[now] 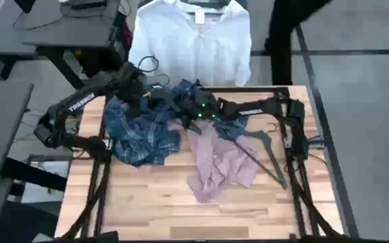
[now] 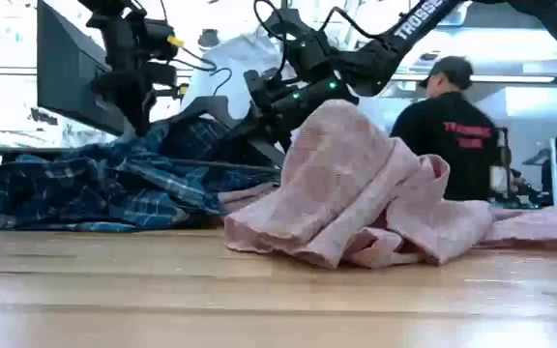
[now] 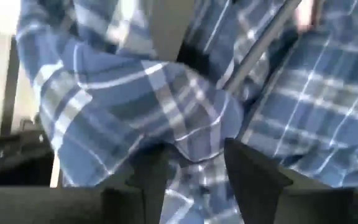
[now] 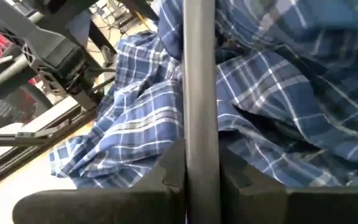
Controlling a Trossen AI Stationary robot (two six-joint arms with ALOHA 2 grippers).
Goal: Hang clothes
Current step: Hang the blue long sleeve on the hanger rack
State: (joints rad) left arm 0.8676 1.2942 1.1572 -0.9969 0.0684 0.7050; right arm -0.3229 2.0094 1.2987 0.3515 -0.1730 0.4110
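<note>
The blue-and-white plaid shirt (image 1: 140, 131) lies bunched on the table's left half. Its upper part is raised over a dark hanger (image 4: 199, 93). My left gripper (image 3: 197, 180) points down over the shirt's far part, with its fingers part open. My right gripper (image 4: 199, 180) reaches in from the right, shut on the hanger. The pink shirt (image 1: 221, 162) lies crumpled on the table's middle. The white shirt (image 1: 191, 44) hangs on a hanger beyond the far edge. My left gripper is part open just over the plaid shirt (image 3: 194, 146), coming from above and slanting down. The cloth bulges beyond the fingertips; how many layers the fingers hold, if any, I cannot tell. The rest of the shirt lies slack on the table. My right gripper pinches the hanger's straight bar (image 4: 199, 158) between its two fingers, reaching nearly level from the table's right. The bar runs on ahead, along the fingers, and goes in under the plaid cloth. The hanger is held above the table with the shirt draped on it.
A second dark hanger (image 1: 265, 152) lies on the table by the pink shirt's right side. A person in a dark shirt (image 2: 448, 126) stands behind the far right corner. Bare wood (image 1: 181, 216) stretches along the near edge.
</note>
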